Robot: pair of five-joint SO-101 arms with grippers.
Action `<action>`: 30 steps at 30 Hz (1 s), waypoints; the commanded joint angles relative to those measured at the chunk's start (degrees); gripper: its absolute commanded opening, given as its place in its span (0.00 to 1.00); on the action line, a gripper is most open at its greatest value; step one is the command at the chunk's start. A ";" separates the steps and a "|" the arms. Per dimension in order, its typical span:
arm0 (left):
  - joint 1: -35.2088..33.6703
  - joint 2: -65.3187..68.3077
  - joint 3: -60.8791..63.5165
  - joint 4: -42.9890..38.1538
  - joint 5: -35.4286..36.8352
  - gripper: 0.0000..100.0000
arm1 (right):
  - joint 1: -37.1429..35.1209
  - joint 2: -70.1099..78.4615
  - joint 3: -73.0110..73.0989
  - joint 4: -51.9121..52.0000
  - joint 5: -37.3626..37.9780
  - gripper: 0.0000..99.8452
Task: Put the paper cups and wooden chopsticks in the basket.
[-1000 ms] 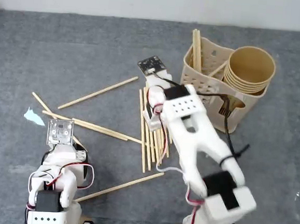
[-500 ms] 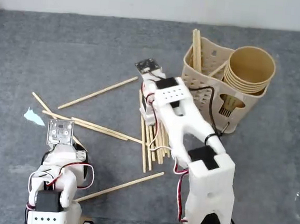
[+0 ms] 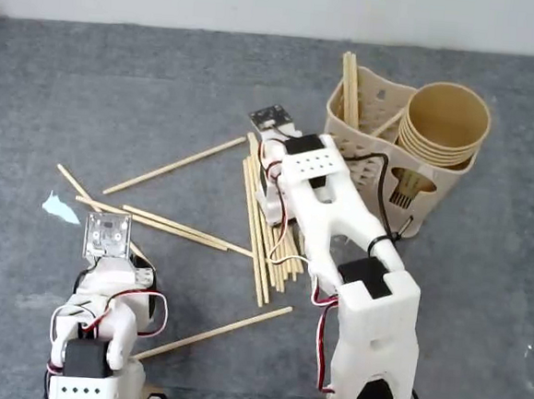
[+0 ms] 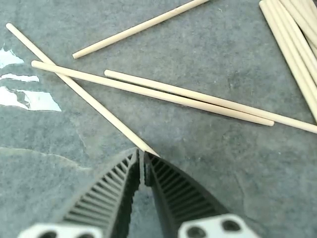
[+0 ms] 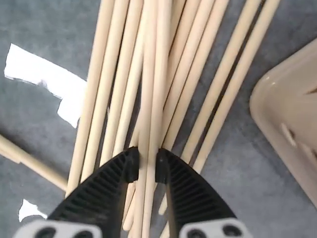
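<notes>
In the high view the left arm (image 3: 99,334) rests at 7 o'clock of the desk (image 3: 481,300). The left tool (image 4: 144,166) has its jaws pressed together with nothing between them. The end of a loose chopstick (image 4: 79,88) lies just in front of its tip. A single chopstick (image 3: 215,331) lies at 6 o'clock between the two arm bases, and a pair of chopsticks (image 3: 177,228) lies at 9 o'clock.

Near the centre, the right tool (image 5: 147,166) is down on the pile of chopsticks (image 3: 257,226). Its jaws are almost closed and leave only a narrow gap. One or two sticks of the pile pass through this gap, and the neighbouring sticks lie close against both sides.

At 1 o'clock stands the basket (image 3: 345,122), near the pile. The paper cups (image 3: 447,121) are already stacked inside it, and a few upright chopsticks (image 3: 351,81) stand in its other part.

I think the main danger is the thin grip. A round stick can slip or turn between the jaws and hang tilted. It may then hit the basket wall and not go in. Lifting from the middle of the pile can also drag the neighbours and scatter them. Because the basket is so near, a wide swing of the arm could push it.

I can read no brand or writing. The white scraps (image 5: 44,82) on the desk look blank, and the dark mark (image 3: 402,187) on the basket front does not read as letters.
</notes>
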 commanded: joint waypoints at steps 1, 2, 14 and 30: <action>0.09 0.18 -0.48 -1.14 -0.44 0.02 | 0.22 -7.87 -2.11 3.38 0.44 0.01; 0.09 0.18 -0.48 -1.14 -0.44 0.02 | 0.13 -9.71 -2.11 4.26 0.44 0.01; 0.09 0.18 -0.48 -1.14 -0.44 0.02 | -0.31 -31.78 -1.93 12.00 0.44 0.01; 0.18 0.18 -0.48 -1.14 -0.44 0.02 | -4.88 -13.41 1.93 0.48 0.35 0.11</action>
